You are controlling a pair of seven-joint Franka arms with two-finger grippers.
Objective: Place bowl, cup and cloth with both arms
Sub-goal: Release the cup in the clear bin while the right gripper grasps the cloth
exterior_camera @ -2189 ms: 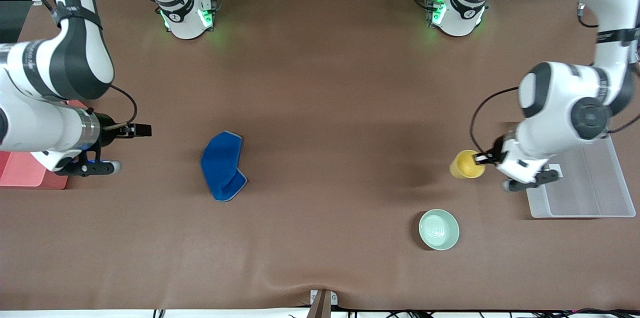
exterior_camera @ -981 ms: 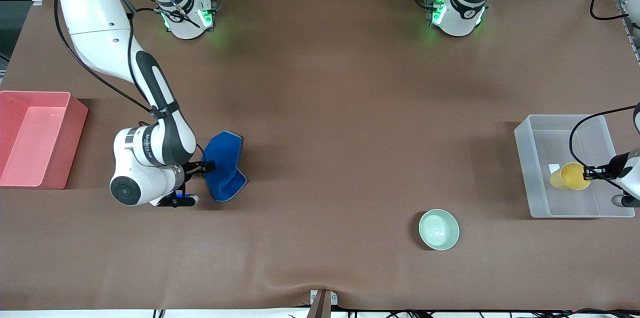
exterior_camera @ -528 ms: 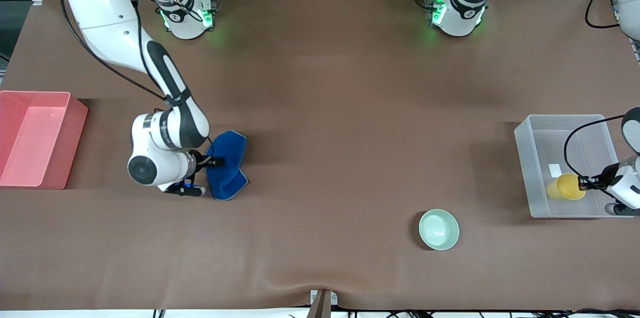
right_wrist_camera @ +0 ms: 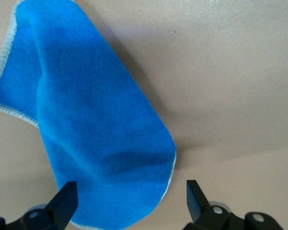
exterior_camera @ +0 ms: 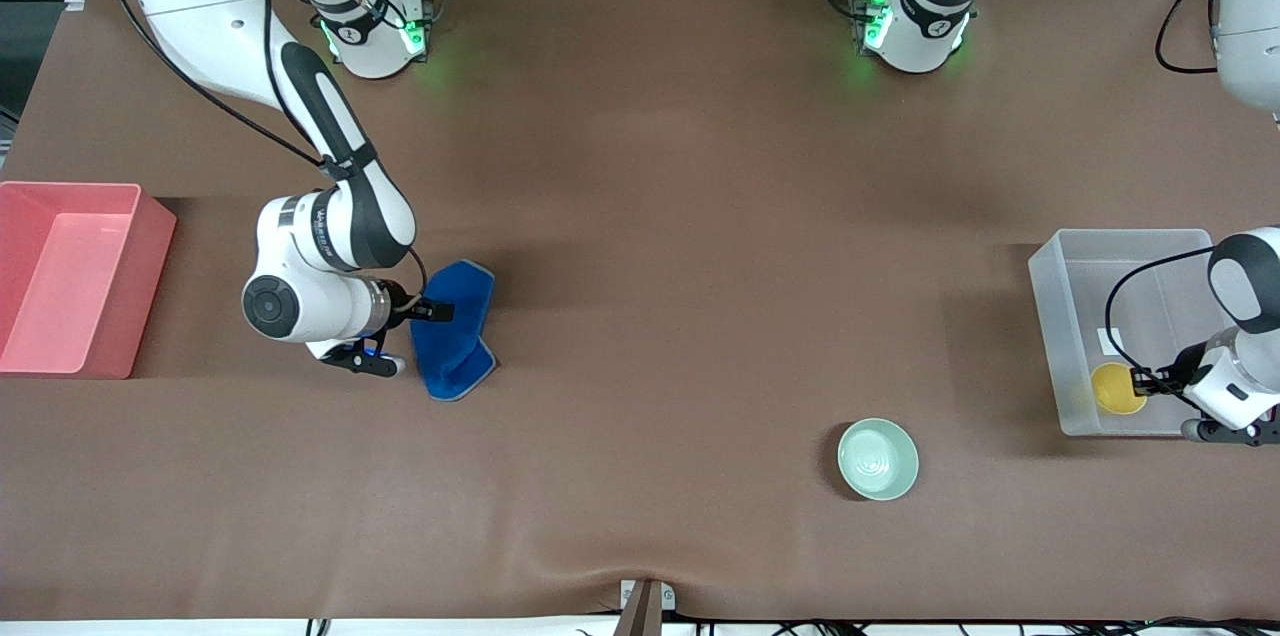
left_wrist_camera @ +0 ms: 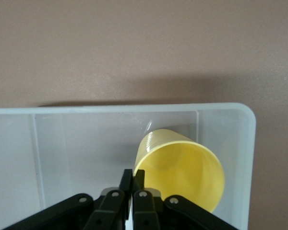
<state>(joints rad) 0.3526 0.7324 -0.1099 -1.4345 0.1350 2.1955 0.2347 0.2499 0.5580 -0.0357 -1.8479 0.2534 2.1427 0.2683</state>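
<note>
Both arms at work over the table [exterior_camera: 640, 216].
Left gripper [exterior_camera: 1137, 378] pinches the cup [exterior_camera: 1117, 388] rim inside the clear bin [exterior_camera: 1050, 316]; right gripper [right_wrist_camera: 129, 203], fingers apart, straddles the cloth [exterior_camera: 452, 328]; bowl [exterior_camera: 877, 458] at the cloth's 4 o'clock.

My brown surface [exterior_camera: 660, 246] carries a folded blue cloth [exterior_camera: 455, 331] toward my right arm's end, with a red bin [exterior_camera: 150, 261] farther out at that edge. A mint-green bowl [exterior_camera: 878, 459] sits nearer the front camera, and a clear tub [exterior_camera: 1055, 336] rests toward my left arm's end.
</note>
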